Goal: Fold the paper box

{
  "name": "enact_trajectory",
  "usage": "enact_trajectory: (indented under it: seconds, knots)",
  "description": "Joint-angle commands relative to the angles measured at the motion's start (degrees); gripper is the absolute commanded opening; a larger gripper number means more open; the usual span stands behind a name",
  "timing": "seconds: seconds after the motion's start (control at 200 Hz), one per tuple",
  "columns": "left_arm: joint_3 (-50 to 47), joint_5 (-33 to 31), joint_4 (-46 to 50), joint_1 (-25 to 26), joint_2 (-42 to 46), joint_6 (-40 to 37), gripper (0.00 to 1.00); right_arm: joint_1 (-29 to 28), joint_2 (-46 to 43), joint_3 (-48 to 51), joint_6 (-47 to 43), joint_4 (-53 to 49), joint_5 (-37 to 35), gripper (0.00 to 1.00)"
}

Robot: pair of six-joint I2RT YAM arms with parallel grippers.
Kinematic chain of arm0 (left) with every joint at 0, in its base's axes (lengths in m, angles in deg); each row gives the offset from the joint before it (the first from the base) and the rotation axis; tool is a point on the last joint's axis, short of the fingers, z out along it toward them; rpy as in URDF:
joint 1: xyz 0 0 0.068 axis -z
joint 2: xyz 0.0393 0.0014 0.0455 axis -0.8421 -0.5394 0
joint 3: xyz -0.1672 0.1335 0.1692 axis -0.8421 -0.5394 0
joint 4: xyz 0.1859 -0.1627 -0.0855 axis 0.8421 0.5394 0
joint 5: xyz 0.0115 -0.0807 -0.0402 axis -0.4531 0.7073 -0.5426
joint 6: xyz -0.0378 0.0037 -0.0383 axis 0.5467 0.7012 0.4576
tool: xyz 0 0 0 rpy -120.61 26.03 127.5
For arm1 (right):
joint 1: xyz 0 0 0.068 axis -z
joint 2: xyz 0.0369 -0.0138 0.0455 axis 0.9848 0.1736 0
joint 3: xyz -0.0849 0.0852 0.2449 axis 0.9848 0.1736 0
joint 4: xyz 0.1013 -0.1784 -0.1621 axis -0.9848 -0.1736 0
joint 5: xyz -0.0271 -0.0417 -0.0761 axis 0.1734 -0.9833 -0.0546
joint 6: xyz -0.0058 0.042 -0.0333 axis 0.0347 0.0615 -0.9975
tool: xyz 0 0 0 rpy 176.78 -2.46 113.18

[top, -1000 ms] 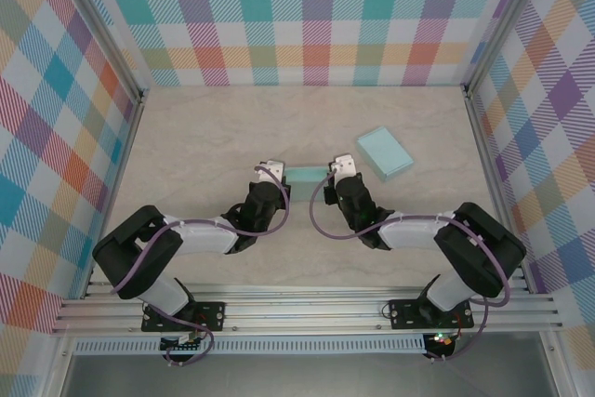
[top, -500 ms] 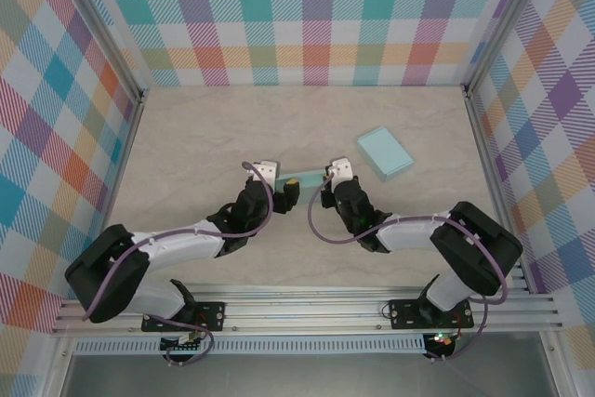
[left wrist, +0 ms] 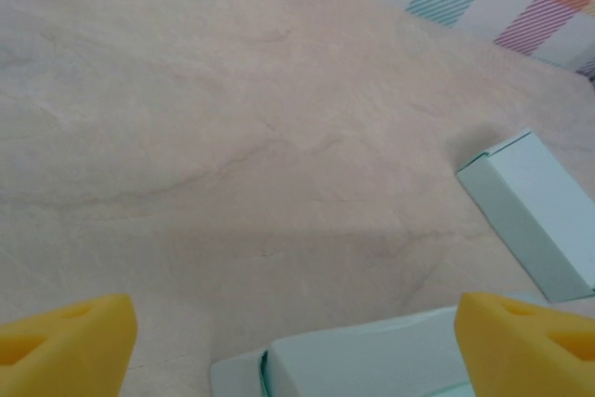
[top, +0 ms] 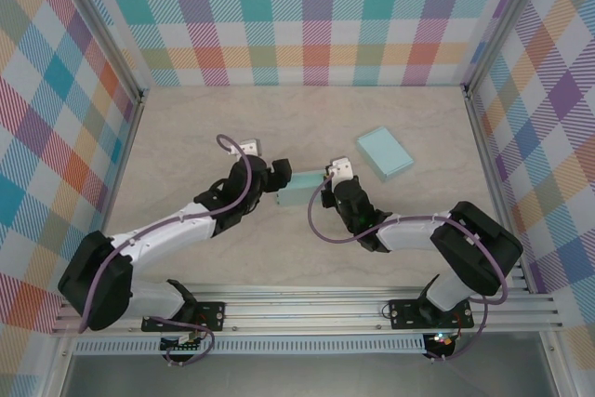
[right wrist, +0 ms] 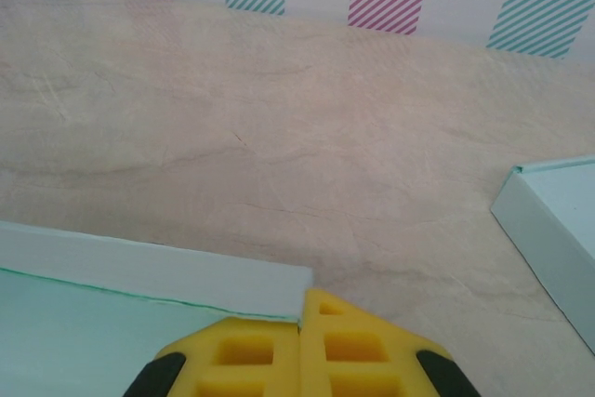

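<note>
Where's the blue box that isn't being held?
In the top view, that blue box lies right of centre on the table, just beyond the right gripper.

Bright, even, diffuse light. Shadows on the desk (top: 186,127) are soft and faint. Wrist views blur slightly along their near edge.

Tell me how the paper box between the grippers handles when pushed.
The paper box looks thin-walled and hollow, so probably light and easily dented. Standing on its narrow side on the smooth table, it should slide, not roll. With the right gripper pinching one edge, a push may pivot or bend it.
</note>
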Motion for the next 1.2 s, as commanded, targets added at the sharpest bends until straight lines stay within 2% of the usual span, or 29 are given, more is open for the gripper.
enact_trajectory:
  seconds: [0.0,0.18,0.29,0.575,0.75,0.995,1.07,1.2]
  knots:
    - [1.2,4.4,2.0,-0.7,-3.6,2.5,0.85,-0.3,-1.0,-0.9,0.6,-3.0,0.3,0.07]
    - [0.0,6.8,-0.7,-1.0,-7.6,3.5,0.72,-0.3,-2.8,-1.1,1.5,-7.8,2.0,0.16]
    - [-2.6,6.7,-2.8,-1.0,-7.9,4.8,0.65,-0.3,-4.5,-2.3,2.9,-13.1,4.4,0.3]
    - [-10.2,2.9,-11.4,-0.3,-7.7,5.7,0.59,-0.4,-12.7,-3.4,10.7,-24.5,10.6,0.53]
    - [-13.4,0.0,-15.7,1.1,-8.3,4.9,0.55,-0.3,-15.8,-10.6,20.6,-39.6,10.9,0.66]
    - [-16.4,-2.4,-20.1,2.5,-10.6,4.9,0.44,0.5,-9.2,-22.8,28.8,-54.0,9.1,0.84]
    - [-16.9,-2.9,-20.4,2.7,-11.2,4.8,0.36,1.4,-6.6,-25.2,29.8,-55.2,9.6,0.87]
    - [-17.7,-3.7,-20.6,2.8,-11.8,5.3,0.29,2.4,-1.9,-28.8,30.4,-56.8,11.9,0.91]
